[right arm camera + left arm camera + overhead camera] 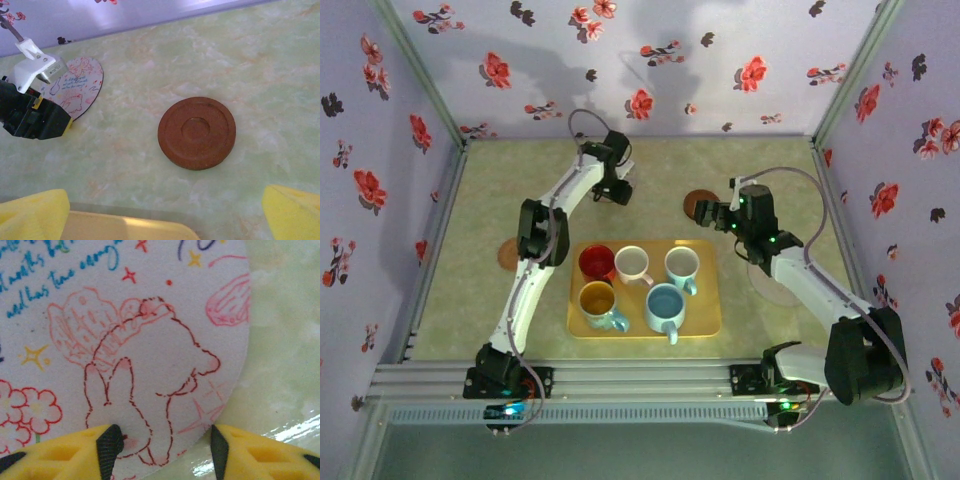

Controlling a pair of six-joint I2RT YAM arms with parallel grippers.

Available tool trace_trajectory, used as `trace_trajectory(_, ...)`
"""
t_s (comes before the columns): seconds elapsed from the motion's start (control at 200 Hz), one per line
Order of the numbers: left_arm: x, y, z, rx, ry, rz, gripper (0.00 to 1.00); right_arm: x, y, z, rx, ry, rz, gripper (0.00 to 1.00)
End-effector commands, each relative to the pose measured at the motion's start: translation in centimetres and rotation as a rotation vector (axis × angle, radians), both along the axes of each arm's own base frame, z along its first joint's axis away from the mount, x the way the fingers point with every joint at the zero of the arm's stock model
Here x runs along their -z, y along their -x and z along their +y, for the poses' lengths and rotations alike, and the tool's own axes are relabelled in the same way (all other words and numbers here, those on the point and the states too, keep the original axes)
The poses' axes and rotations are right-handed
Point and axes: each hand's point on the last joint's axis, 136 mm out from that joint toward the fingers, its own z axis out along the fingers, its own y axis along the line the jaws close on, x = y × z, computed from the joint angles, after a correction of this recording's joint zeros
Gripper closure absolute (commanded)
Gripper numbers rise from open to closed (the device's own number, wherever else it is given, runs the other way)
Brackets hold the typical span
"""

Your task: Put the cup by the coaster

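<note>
On the yellow tray all five cups stand untouched, so the task seems not begun. Left end effector hangs spread over the printed coaster. Right end effector hangs spread, empty, near the brown coaster. Grasping one cup is yet to do.

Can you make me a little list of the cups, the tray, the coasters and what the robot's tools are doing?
tray: yellow, holds five cups
cups: red cup, white cup, pale cup, yellow cup, blue cup
brown coaster: on the table, bare
picture coaster: under the left tool
left tool: open
right tool: open, holding nothing
</note>
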Motion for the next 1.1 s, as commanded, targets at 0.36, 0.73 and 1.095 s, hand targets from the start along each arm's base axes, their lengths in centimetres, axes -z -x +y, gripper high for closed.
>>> trace_trajectory(0.36,2.3,-1.1,2.9,-0.087,-0.028,0.020,0.78,-1.6,-0.7,0.0,0.025,-0.005,-0.033,0.00)
trace_trajectory(0.73,-0.6,2.2,-1.7,0.006,0.089,0.075,1.00,-1.4,-0.7,-0.3,0.027,0.020,-0.034,0.00)
trace_trajectory(1.095,-1.6,6.0,-4.7,0.116,0.172,0.186,1.00,-1.4,-0.7,-0.4,0.021,0.042,-0.043,0.00)
